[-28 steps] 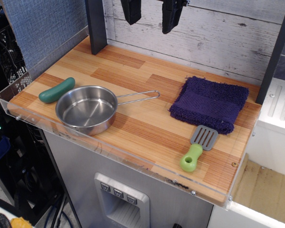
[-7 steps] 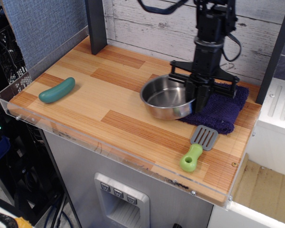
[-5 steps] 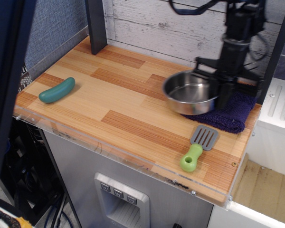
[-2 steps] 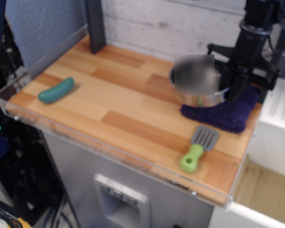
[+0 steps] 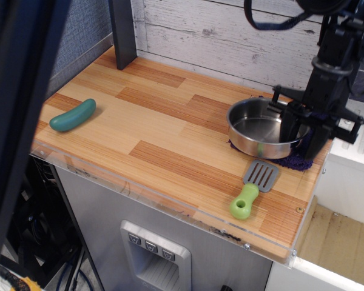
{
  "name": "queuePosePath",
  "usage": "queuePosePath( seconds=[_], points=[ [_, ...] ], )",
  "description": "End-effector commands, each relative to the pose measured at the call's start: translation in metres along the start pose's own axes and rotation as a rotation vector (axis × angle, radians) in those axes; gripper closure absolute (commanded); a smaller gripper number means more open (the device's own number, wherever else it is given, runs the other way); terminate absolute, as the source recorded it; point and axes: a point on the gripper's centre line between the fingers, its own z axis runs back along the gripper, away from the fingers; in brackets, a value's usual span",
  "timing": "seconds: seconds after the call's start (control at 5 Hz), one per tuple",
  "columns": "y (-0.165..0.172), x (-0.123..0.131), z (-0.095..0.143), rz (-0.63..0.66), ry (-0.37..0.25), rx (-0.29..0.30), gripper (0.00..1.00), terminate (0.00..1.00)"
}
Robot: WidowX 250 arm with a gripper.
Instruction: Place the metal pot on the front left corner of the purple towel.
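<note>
The metal pot (image 5: 259,128) is a shiny round pan sitting over the front left part of the purple towel (image 5: 293,162). It covers most of the towel, so only the towel's dark fringe shows at the pot's front right. My black gripper (image 5: 303,138) points down at the pot's right rim. Its two fingers (image 5: 288,124) stand apart with purple cloth showing between them. The pot's wire handle is hidden behind the gripper.
A grey spatula (image 5: 261,175) with a green handle (image 5: 244,202) lies just in front of the towel. A green cucumber toy (image 5: 72,115) lies at the far left. A dark post (image 5: 122,33) stands at the back left. A blurred dark shape (image 5: 12,121) covers the left foreground.
The pot has been carried from the left of the counter to the right and now sits lower on the towel. The fingers now stand apart.
</note>
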Motion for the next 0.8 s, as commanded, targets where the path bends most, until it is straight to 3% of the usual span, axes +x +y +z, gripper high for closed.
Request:
queuePosePath(
  seconds=[0.0,0.4,0.6],
  points=[
    [0.021,-0.016,0.018,0.038,-0.043,-0.069,0.0,0.0],
    [0.066,-0.078,0.1,0.126,-0.45,-0.096,0.0,0.0],
    [0.084,-0.106,0.144,0.128,-0.514,-0.079,0.0,0.0]
  ],
)
